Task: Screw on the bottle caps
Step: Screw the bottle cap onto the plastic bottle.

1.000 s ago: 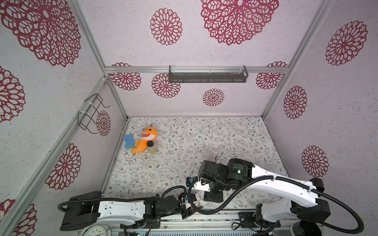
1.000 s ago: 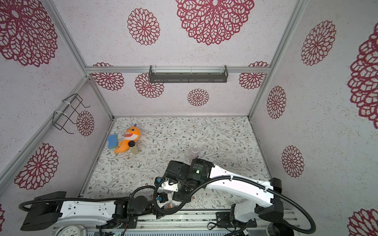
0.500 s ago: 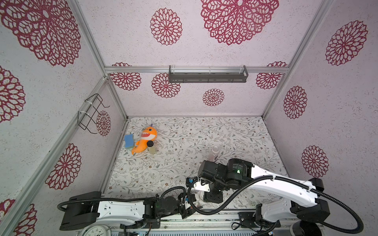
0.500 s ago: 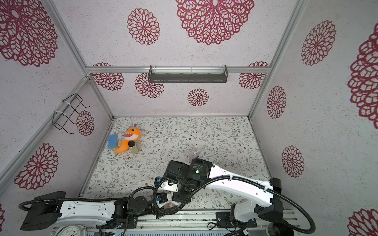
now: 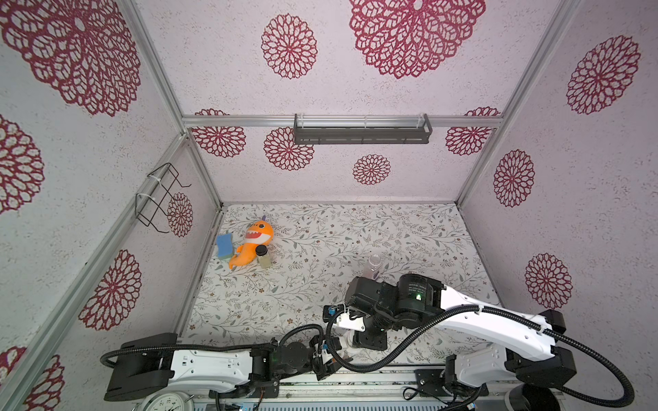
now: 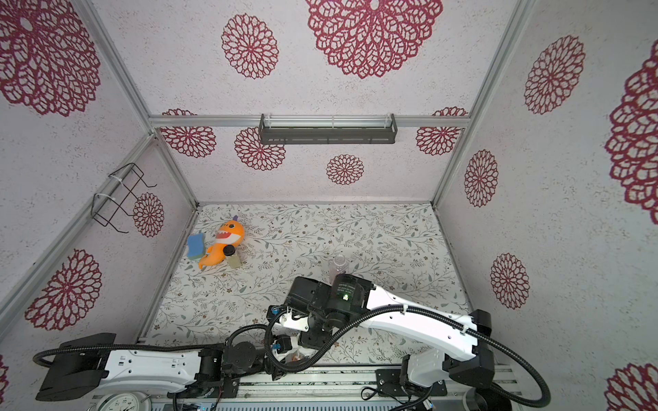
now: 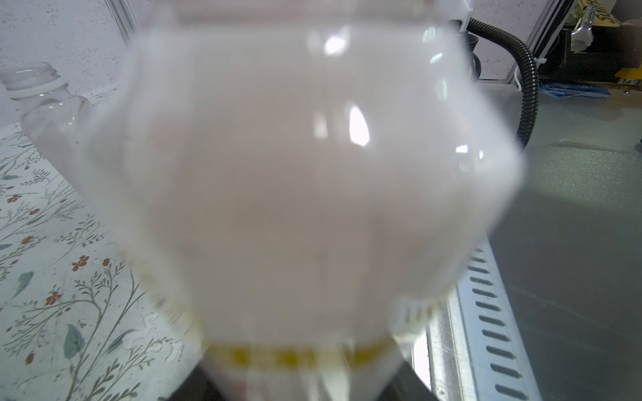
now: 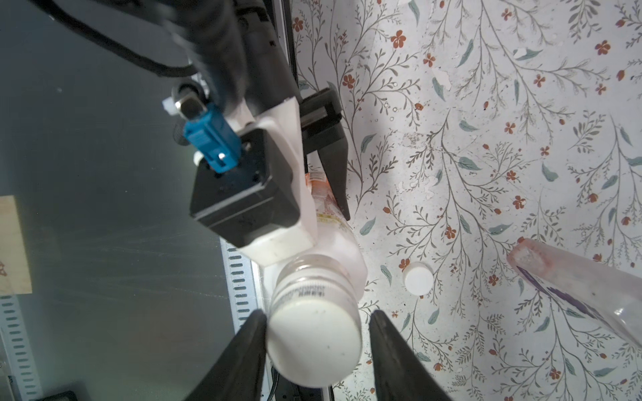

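The orange-and-white labelled bottle (image 8: 342,248) stands upright at the table's front edge with my left gripper (image 8: 323,205) shut on its body. It fills the left wrist view as a blur (image 7: 305,180). A white cap (image 8: 314,343) sits on its neck. My right gripper (image 8: 318,316) points down over that cap, open: one finger touches the cap's side and the other stands a small gap off. A second white cap (image 8: 418,277) lies flat on the table beside the bottle. The purple-labelled bottle (image 5: 374,265) stands uncapped a little farther back, also seen in the right wrist view (image 8: 573,288).
At the far left lie an orange plush shark (image 5: 251,242), a blue sponge (image 5: 223,245) and a small black-lidded jar (image 5: 263,256). A grey shelf (image 5: 361,130) hangs on the back wall and a wire rack (image 5: 160,197) on the left wall. A metal rail (image 8: 239,277) runs along the front edge.
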{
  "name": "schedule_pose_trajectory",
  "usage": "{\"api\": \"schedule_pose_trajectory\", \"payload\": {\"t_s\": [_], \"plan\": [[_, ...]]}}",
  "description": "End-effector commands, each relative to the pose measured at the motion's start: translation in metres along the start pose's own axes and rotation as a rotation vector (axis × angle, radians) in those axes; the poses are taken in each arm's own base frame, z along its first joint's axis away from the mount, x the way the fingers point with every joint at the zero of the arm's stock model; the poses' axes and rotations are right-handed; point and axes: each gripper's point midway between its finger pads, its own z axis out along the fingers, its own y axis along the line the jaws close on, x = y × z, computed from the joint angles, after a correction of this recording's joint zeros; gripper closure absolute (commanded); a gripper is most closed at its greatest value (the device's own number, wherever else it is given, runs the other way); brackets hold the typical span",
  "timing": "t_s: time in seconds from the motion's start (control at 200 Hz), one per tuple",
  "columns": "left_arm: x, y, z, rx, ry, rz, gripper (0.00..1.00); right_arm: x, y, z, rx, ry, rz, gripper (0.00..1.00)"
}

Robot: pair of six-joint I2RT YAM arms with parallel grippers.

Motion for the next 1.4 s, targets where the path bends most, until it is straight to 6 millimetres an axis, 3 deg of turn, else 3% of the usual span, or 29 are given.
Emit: {"api": "schedule_pose_trajectory", "payload": {"t_s": [0.0,0.205,0.44,0.976,1.166,1.396], "plan": [[-0.01,-0.001,-0.001,0.001,-0.044,0.008,0.48,0.0,-0.001,-0.006,0.004,-0.012,0.015,0.54],[-0.012,0.001,-0.003,-0.01,-0.051,0.008,0.48,-0.001,-0.003,-0.004,0.014,-0.009,0.031,0.58],[-0.019,0.011,-0.011,-0.063,-0.1,0.001,0.48,-0.002,-0.012,0.003,0.061,-0.023,0.13,0.57],[-0.027,0.026,-0.022,-0.145,-0.156,0.003,0.48,-0.028,-0.016,0.009,0.077,-0.148,0.418,0.59],[-0.029,0.029,-0.024,-0.16,-0.167,-0.004,0.48,-0.017,-0.021,-0.003,0.132,-0.157,0.389,0.51],[-0.026,0.026,-0.02,-0.145,-0.147,0.002,0.48,-0.02,-0.015,-0.023,0.111,-0.206,0.317,0.43]]}}
